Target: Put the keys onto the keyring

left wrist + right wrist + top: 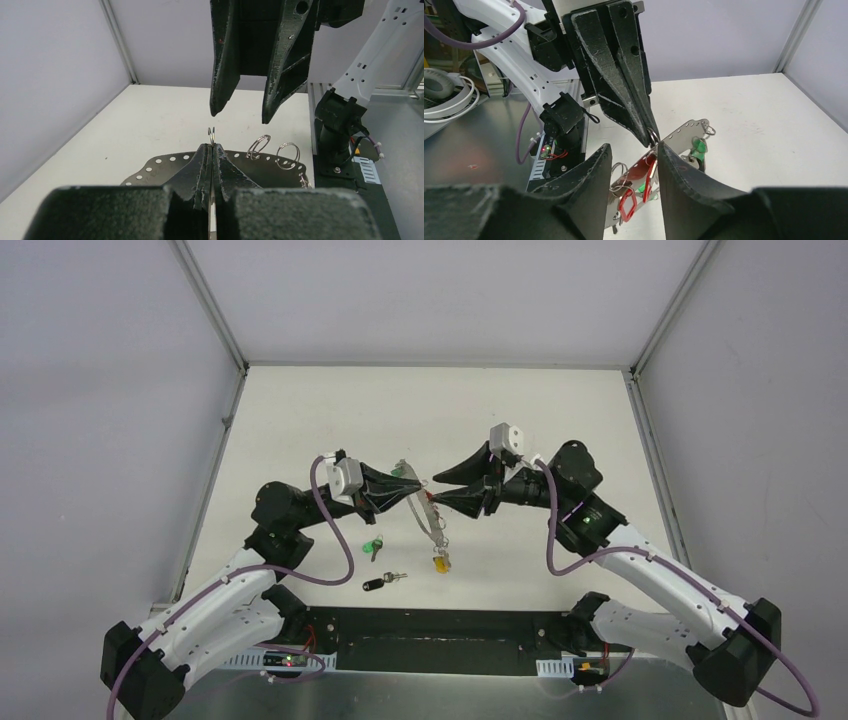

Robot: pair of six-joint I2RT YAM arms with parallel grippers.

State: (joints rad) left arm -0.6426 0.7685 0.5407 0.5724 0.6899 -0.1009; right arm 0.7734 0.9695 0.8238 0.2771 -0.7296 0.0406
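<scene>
My left claw (pixel 211 148) is pressed together, pinching the keyring (pixel 684 131) by one small wire loop (pixel 211 133) that pokes up just past its tips. That grip holds the keyring clear of the tabletop (pixel 300 440). My right claw (pixel 240 116) faces the left one tip to tip. Its fingers (pixel 222 75) are spread with a clear gap and nothing between them, and they are close to the left tips without touching.

From here the keyring is a curved grey metal band punched with a row of holes, with split rings (pixel 288 152) threaded along it. In the right wrist view, red caps (pixel 628 206) hang from it below my spread fingers. In the top view a yellow cap (pixel 441 562) dangles at the end nearest the arm bases. A green cap (pixel 697 146) shows just behind the band's other end, and it hangs there.

The two loose keys are both on the tabletop. The green key (pixel 375 545) lies to the left of the hanging keyring. The black key (pixel 378 583) lies just beside it, nearer the bases. Both are apart from the keyring and from either claw.

A white slotted plate sits on the dark base plate (pixel 380 215) beside the right arm.
</scene>
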